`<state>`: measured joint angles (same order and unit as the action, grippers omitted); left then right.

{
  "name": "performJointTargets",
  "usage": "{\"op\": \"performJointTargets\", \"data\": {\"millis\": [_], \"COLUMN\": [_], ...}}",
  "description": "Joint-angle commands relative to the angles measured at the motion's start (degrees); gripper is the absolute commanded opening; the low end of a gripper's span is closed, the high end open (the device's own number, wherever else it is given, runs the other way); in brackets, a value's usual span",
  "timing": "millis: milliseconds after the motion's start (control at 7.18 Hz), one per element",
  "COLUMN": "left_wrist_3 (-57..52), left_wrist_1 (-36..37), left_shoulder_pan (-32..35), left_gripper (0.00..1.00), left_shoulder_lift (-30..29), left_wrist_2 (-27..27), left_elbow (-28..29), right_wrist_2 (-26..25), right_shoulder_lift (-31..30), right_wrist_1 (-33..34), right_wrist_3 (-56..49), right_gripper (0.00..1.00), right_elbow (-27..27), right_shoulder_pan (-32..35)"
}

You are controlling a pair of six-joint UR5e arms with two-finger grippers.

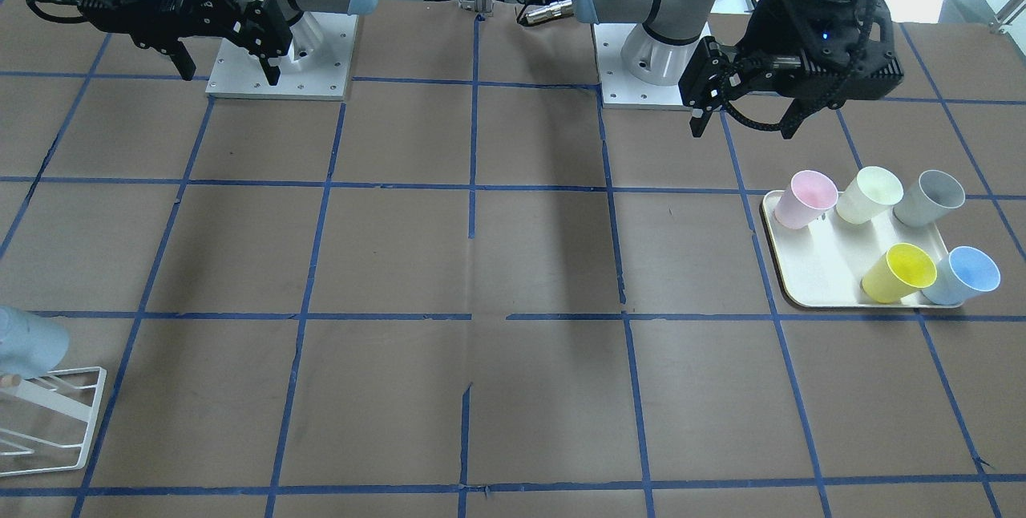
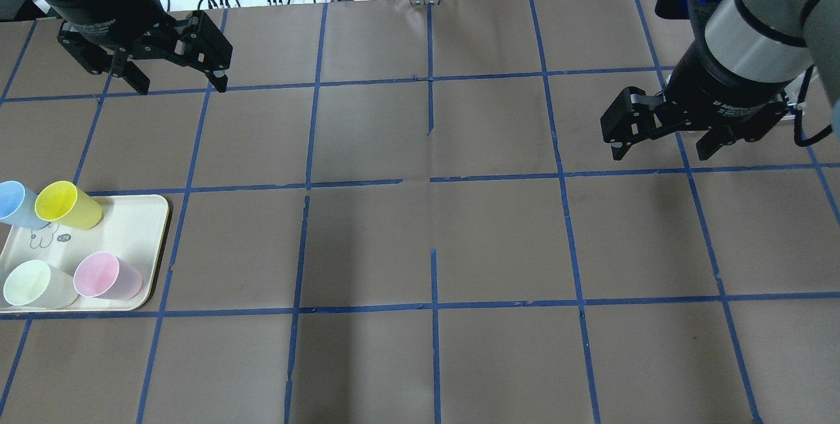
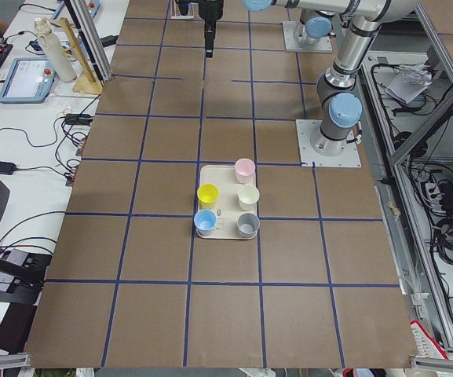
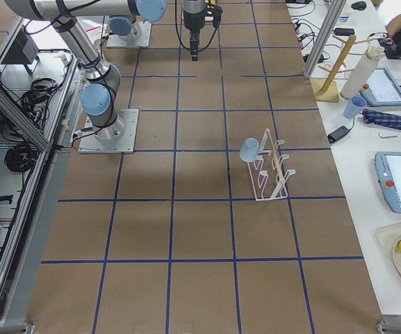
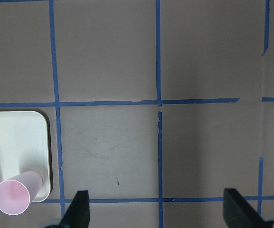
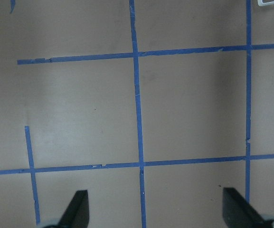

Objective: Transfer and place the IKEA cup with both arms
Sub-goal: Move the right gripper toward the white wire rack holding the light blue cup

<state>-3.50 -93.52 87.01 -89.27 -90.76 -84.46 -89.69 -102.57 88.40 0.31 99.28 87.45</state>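
You'll find the IKEA cup (image 1: 966,273) standing upright, mouth up, on the white tray (image 1: 817,261). It is at the tray's corner on your side, the one farthest from the table's middle. The yellow cup (image 1: 902,271) stands just beside it, toward the tray's centre. The other 3 cups line the tray's edge nearer the robot: pink (image 1: 804,199), pale green (image 1: 870,194) and grey (image 1: 930,197).

The left gripper (image 1: 741,129) hangs high above the table, off the tray on its robot side, with its 2 fingers (image 1: 697,121) spread wide and holding nothing. In the left wrist view you see only the tray's corner with the pink cup, off to one side of the fingertips, and bare brown table between them. The IKEA cup does not show there, so it is well apart from these fingers, at the tray's opposite corner.

The right gripper (image 1: 231,73) is far from the tray, over the other half of the table, also raised. Its fingers are wide apart too and grasp nothing; its wrist view shows only taped table between them.

At the table end opposite the tray, a second pale blue cup (image 1: 28,341) sits tilted on a white wire rack (image 1: 56,422).
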Motion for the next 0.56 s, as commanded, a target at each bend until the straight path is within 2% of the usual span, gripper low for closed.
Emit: {"op": "performJointTargets", "data": {"millis": [0, 418], "left_wrist_3": [0.0, 0.1], "left_wrist_1": [0.0, 0.0], "left_shoulder_pan": [0.0, 0.0], "left_gripper": [1.0, 1.0], "left_shoulder_lift": [0.0, 0.0], "left_wrist_2": [0.3, 0.5], "left_elbow": [0.1, 0.1], "right_wrist_2": [-0.1, -2.5], "right_shoulder_lift": [0.1, 0.2], "right_wrist_1": [-0.3, 0.4], "right_wrist_3": [-0.5, -0.6], "right_gripper": [1.0, 1.0], "right_elbow": [0.0, -0.1], "right_shoulder_pan": [-0.3, -0.9]}}
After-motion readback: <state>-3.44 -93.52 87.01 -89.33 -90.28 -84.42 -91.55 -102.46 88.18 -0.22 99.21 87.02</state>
